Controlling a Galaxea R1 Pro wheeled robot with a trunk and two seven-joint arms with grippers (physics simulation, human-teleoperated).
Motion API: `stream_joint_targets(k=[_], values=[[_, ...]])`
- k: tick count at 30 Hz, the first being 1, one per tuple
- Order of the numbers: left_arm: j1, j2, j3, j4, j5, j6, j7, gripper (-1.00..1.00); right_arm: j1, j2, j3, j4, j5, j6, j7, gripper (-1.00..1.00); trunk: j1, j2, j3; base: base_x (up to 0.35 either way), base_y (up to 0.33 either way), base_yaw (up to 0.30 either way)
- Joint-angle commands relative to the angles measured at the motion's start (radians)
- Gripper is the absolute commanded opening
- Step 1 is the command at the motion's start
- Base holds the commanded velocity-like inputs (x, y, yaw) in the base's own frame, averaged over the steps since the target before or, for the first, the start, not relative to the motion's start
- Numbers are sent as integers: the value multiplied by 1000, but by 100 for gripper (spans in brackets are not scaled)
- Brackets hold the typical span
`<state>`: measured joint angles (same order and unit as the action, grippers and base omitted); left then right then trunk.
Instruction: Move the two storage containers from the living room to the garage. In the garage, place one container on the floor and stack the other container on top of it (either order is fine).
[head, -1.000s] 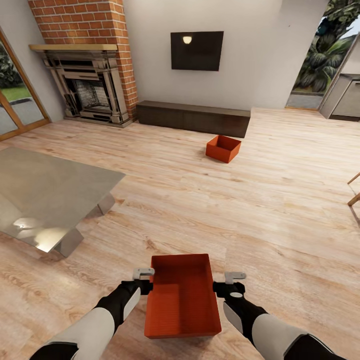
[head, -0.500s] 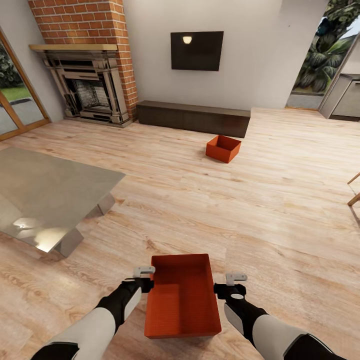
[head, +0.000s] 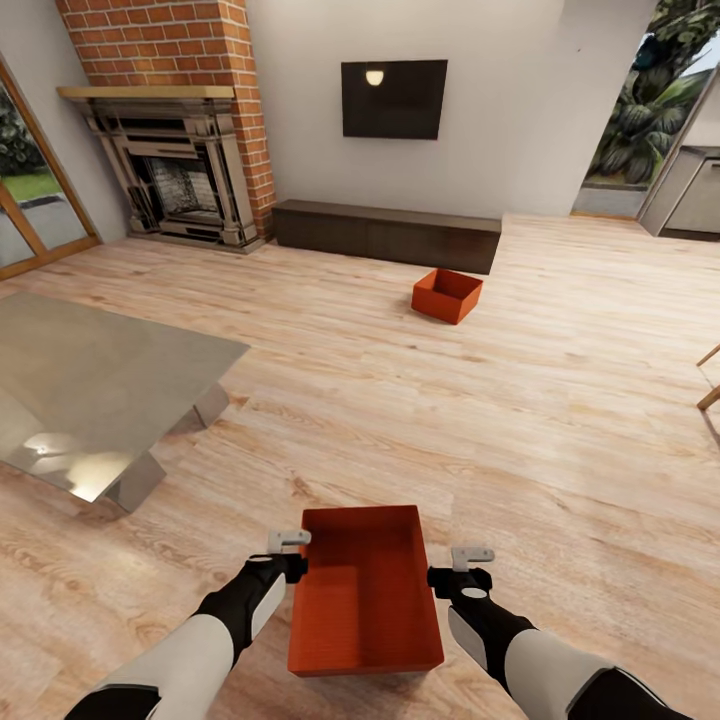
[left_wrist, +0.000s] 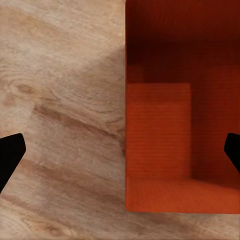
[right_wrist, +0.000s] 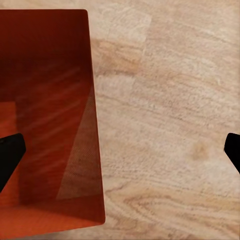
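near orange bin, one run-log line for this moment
orange-red ribbed plastic bin on wood-plank floor | left gripper open astride bin's wall | right gripper open astride opposite wall

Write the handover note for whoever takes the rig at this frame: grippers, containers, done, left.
Left gripper: open, beside the near container's left wall; in the left wrist view one finger is over its inside, the other over the wood floor.
Right gripper: open, beside its right wall, straddling that wall likewise.
The near container sits just ahead of the robot; whether it rests on the floor or is lifted cannot be told.
Second container: on the floor near the low dark cabinet.
Done: arms positioned. Left: grasp, carry both to the garage, stack.
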<state>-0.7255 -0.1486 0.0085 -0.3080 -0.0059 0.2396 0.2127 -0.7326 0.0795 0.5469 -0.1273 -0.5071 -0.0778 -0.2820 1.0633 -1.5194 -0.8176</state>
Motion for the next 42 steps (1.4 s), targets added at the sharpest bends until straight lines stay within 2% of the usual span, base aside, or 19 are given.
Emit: stream_joint_targets(k=[1, 11, 16, 19, 25, 29, 34, 42], values=[[0, 0, 1, -1, 0, 6, 3, 100, -1, 0, 8, 1, -10, -4, -3, 100, 4, -8, -4, 0, 0, 0], [0, 2, 3, 7, 9, 0, 3, 100, -1, 6, 8, 14, -4, -3, -2, 100, 42, -78, -35, 0, 0, 0], [0, 6, -1, 13, 58, -2, 2, 100, 0, 7, 9, 15, -1, -4, -2, 100, 61, -113, -51, 0, 0, 0], [0, 3, -3, 23, 70, -3, 2, 100, 0, 8, 10, 15, 0, -4, -2, 100, 73, -134, -60, 0, 0, 0], [0, 2, -2, 78, 73, -50, 3, 100, 0, 8, 9, 15, 0, -4, 11, 100, 96, -176, -79, 0, 0, 0], [0, 4, -2, 86, 73, -57, 4, 100, 1, 9, 8, 17, -3, -4, 14, 100, 111, -204, -92, 0, 0, 0], [0, 5, -1, 87, 74, -58, 5, 100, 1, 41, 8, 76, -1, -6, 27, 100, 130, -239, -107, 0, 0, 0], [0, 5, -1, 88, 75, -55, 5, 100, 1, 45, 9, 89, 1, -6, 30, 100, 161, -295, -132, 0, 0, 0]])
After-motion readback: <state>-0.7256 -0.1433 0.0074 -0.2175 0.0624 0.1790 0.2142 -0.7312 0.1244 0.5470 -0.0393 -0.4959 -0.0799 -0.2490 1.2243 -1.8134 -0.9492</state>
